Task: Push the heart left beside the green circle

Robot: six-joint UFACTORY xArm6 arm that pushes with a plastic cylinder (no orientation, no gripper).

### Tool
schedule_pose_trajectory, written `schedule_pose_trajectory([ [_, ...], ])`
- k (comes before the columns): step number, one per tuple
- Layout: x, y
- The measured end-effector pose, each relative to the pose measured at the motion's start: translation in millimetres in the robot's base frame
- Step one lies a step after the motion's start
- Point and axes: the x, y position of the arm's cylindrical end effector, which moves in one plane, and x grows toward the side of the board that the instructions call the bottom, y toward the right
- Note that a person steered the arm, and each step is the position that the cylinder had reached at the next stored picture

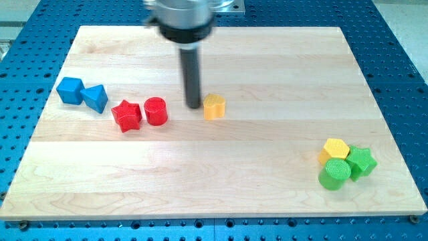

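The yellow heart block [214,106] lies near the middle of the wooden board [214,181]. My tip [193,106] stands just to the heart's left, very close to it or touching. The green circle block [334,175] sits far off at the view's lower right, with a yellow hexagon block [336,148] touching it above and a green star block [362,161] at its right.
A red cylinder [156,111] and a red star [126,115] lie left of my tip. A blue cube [69,90] and a blue triangle block [95,98] sit near the board's left edge. The blue perforated table [401,67] surrounds the board.
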Motion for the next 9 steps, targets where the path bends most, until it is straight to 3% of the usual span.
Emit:
schedule_pose_trajectory([
  [1,5.9,56.9],
  [2,63.8,85.9],
  [3,25.0,75.0],
  [4,17.4,40.8],
  [5,56.1,37.6],
  [6,95.8,105.2],
  [7,108.6,117.8],
  [8,104.8,61.9],
  [9,113.8,49.5],
])
